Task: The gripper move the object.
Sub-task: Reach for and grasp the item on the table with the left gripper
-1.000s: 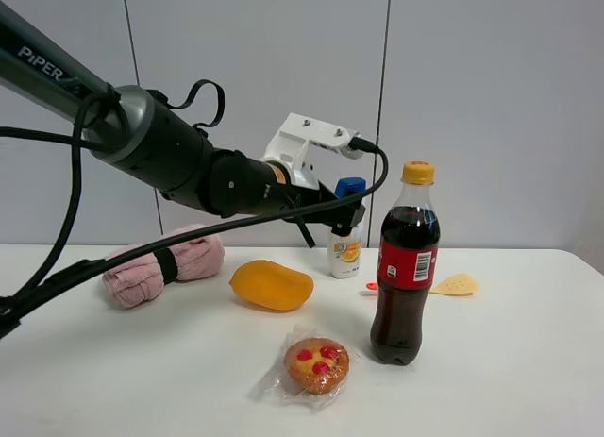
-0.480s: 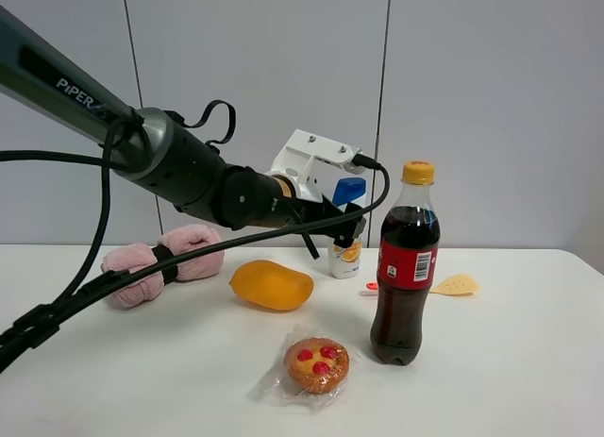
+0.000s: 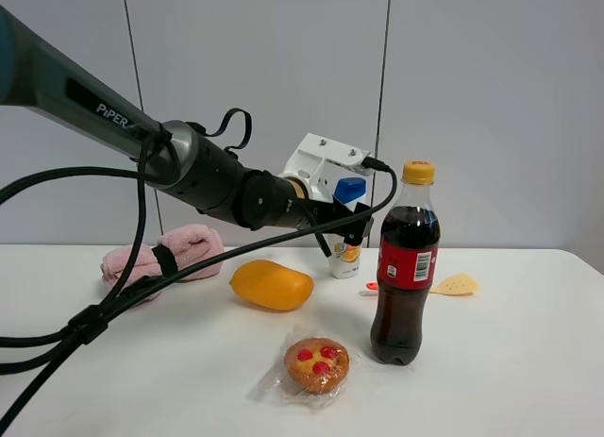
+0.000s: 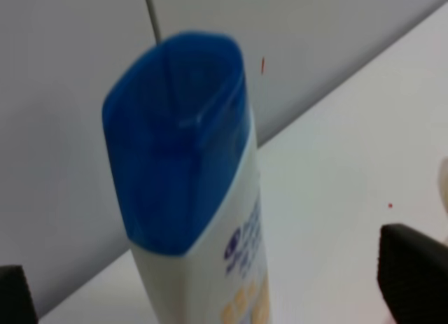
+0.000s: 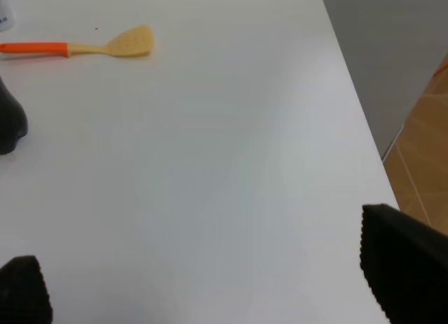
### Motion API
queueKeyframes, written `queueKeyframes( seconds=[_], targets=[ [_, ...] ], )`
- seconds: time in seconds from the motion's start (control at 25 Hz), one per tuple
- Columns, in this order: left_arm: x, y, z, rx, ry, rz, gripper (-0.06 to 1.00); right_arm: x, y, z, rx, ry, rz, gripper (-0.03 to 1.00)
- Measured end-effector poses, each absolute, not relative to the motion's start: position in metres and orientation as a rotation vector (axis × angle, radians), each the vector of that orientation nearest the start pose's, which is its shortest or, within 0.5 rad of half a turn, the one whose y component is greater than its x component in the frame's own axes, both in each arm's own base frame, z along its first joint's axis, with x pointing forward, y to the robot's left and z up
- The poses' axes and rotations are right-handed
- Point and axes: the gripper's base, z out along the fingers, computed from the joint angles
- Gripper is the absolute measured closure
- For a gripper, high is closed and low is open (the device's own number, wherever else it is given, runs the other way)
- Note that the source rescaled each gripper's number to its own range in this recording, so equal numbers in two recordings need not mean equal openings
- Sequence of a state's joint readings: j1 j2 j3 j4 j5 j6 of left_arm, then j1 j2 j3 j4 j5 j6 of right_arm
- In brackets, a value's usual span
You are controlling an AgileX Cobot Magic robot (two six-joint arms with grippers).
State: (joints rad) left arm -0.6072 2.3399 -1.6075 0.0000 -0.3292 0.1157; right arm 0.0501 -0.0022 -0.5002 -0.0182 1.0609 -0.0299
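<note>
The object is a small white bottle (image 3: 346, 256) with a blue cap, standing upright at the back of the table (image 3: 528, 361), just left of the cola bottle. My left gripper (image 3: 351, 222) is open and level with its upper part. In the left wrist view the object (image 4: 210, 198) fills the middle, and the gripper (image 4: 213, 292) has one black finger (image 4: 414, 275) on each side of it, well apart from its sides. My right gripper (image 5: 213, 282) is open over bare table, with nothing between its fingers.
A cola bottle (image 3: 404, 267) stands close to the right of the object. A mango (image 3: 272, 284), a wrapped tart (image 3: 316, 364) and a pink rolled towel (image 3: 179, 248) lie in front and to the left. A spatula (image 5: 105, 45) lies behind the cola bottle. The table's right edge (image 5: 353, 107) is near my right gripper.
My left arm has reached further right and away from the camera, bringing the open gripper nearer to the object. The bottle has not moved.
</note>
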Motion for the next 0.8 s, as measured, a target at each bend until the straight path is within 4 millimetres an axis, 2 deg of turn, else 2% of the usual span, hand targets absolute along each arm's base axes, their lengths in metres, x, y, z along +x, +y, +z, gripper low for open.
queueKeyframes(
  seconds=[0.4, 0.68, 0.8],
  targets=[
    [0.445, -0.309, 0.132, 0.669, 1.769, -0.337, -0.06, -0.005, -0.002, 0.277, -0.081, 2.040, -0.009, -0.03],
    [0.447, -0.311, 0.130, 0.669, 1.770, -0.337, -0.06, -0.005, -0.002, 0.277, -0.081, 2.040, -0.009, -0.03],
    [0.448, -0.311, 0.123, 0.672, 1.777, -0.335, -0.06, -0.005, -0.002, 0.277, -0.081, 2.040, -0.009, -0.03]
  ],
)
